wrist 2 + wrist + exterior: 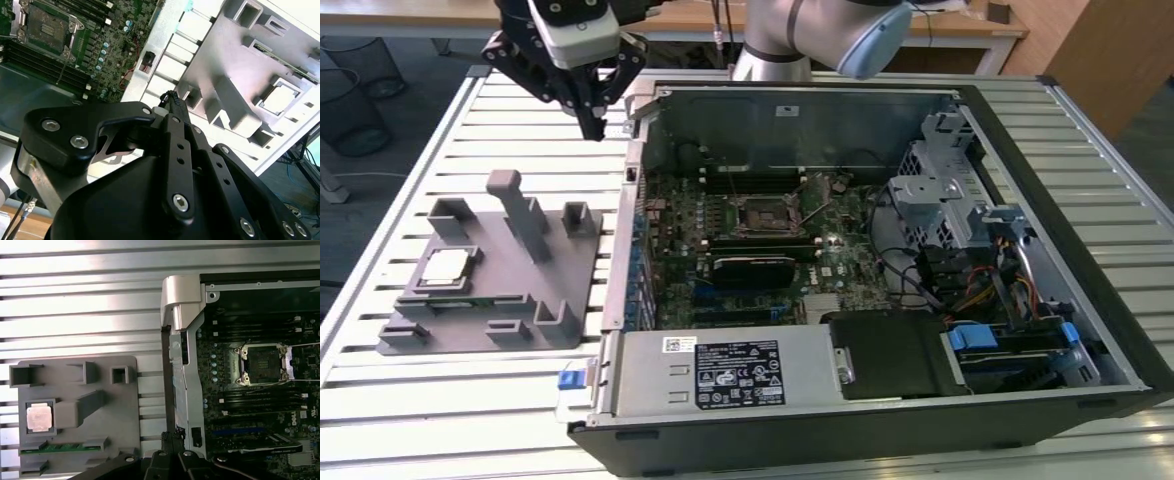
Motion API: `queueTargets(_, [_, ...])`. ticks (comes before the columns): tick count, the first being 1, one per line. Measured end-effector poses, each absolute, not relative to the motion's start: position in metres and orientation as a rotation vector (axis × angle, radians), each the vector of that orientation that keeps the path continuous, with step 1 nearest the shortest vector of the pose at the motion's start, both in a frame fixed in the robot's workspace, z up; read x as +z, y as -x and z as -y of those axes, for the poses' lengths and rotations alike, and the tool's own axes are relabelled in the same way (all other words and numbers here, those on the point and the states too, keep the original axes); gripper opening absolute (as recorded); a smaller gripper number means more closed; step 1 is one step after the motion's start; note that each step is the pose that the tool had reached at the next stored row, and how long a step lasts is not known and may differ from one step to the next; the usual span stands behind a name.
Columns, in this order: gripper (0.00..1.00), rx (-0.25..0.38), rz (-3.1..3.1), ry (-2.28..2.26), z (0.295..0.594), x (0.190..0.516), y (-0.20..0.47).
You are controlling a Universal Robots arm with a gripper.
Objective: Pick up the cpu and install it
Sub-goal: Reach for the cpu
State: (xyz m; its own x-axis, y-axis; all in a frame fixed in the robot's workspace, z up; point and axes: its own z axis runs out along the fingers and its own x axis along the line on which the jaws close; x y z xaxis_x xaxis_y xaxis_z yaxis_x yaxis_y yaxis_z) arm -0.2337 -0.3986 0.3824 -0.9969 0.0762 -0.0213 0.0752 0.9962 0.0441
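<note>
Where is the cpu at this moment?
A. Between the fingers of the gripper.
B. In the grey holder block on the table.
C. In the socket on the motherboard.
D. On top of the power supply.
B: the cpu lies in a recess of the grey holder block, beside the computer case; the socket holds no chip.

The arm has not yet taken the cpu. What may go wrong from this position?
1. The cpu lies in a recess of the grey holder beside upright posts; the gripper, hovering near the case wall, might strike a post when descending.
2. Carried too low, the chip could catch that wall before reaching the socket.
</note>
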Motion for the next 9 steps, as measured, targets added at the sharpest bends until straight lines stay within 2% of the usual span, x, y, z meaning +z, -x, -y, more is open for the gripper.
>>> queueTargets(9, [0.11, 0.068, -3.116, -0.118, 0.3986, 0.3819, 0.2405])
